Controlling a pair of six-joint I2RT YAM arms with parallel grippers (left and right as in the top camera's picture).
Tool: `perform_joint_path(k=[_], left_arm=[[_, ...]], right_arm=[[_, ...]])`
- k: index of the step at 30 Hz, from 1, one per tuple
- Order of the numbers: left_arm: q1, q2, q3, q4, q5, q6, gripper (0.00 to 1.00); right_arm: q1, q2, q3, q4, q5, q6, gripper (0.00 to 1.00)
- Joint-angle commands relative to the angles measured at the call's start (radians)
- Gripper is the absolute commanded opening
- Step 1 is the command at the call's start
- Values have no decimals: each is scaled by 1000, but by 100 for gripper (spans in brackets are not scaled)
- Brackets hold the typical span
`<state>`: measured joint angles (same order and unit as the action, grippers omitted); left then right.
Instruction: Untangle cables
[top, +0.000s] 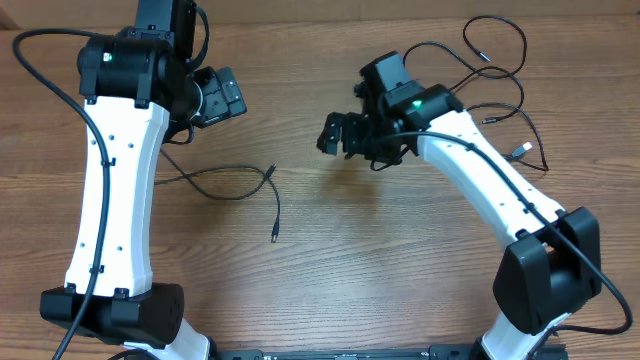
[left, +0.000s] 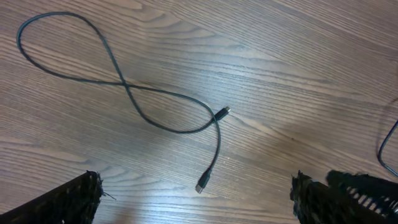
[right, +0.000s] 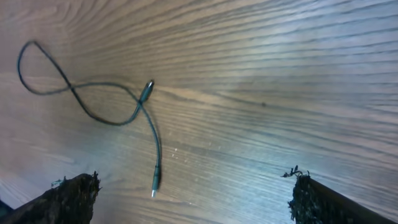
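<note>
Several cables (top: 277, 205), thin, black, loose on table (top: 380, 270): probably light, limp, snag-prone; best taken near a plug (left: 200, 186); left fingers (left: 62, 202) and right fingers (right: 336, 202) spread, empty.

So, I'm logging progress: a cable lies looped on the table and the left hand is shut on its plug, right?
Not quite. The left hand is open and holds nothing. The cable does lie looped on the table, but its plug is free well below the spread fingers, as the left wrist view shows.
</note>
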<state>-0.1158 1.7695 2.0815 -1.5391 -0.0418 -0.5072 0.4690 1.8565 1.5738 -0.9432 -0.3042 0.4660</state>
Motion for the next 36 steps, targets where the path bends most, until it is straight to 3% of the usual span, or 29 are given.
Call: perform_joint_path(k=[1, 19, 36], left_arm=[[46, -2, 14, -7, -14, -17, 100], [343, -2, 0, -85, 9, -55, 100], [406, 9, -275, 53, 9, -77, 100]], right_arm=[[23, 5, -4, 3, 26, -11, 100], [111, 5, -4, 68, 45, -25, 100], [127, 5, -4, 79, 41, -23, 100]])
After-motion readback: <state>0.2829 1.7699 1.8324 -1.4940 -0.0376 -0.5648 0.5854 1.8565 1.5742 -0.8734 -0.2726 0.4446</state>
